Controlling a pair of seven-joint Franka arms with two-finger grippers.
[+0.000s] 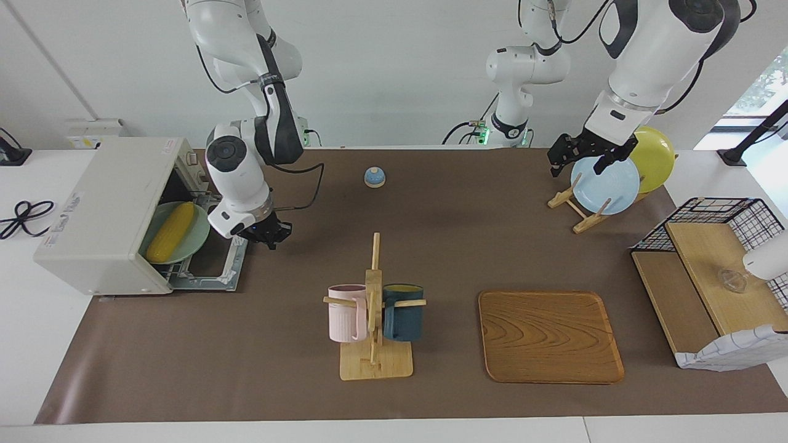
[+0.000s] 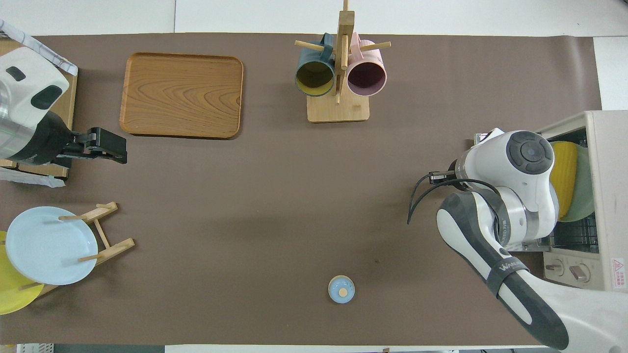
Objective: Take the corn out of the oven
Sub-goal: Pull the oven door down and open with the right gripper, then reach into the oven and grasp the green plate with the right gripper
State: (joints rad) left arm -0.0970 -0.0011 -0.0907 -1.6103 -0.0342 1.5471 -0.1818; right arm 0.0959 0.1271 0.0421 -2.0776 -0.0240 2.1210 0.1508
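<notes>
The off-white oven (image 1: 104, 209) stands at the right arm's end of the table, and its door (image 1: 212, 274) lies folded down open. The yellow corn (image 1: 169, 232) lies on a pale green plate (image 1: 198, 237) on the rack inside. In the overhead view the corn (image 2: 564, 171) and the oven (image 2: 606, 147) show partly under the right arm. My right gripper (image 1: 271, 234) hangs low just beside the open door, apart from the corn. My left gripper (image 1: 578, 165) is open and empty, up between the plate rack and the wooden tray; it also shows in the overhead view (image 2: 105, 147).
A mug rack (image 1: 373, 307) with a pink and a dark blue mug stands mid-table, beside a wooden tray (image 1: 548, 335). A small blue dome (image 1: 375, 176) sits near the robots. A plate rack (image 1: 606, 184) and a black wire basket shelf (image 1: 714, 246) are at the left arm's end.
</notes>
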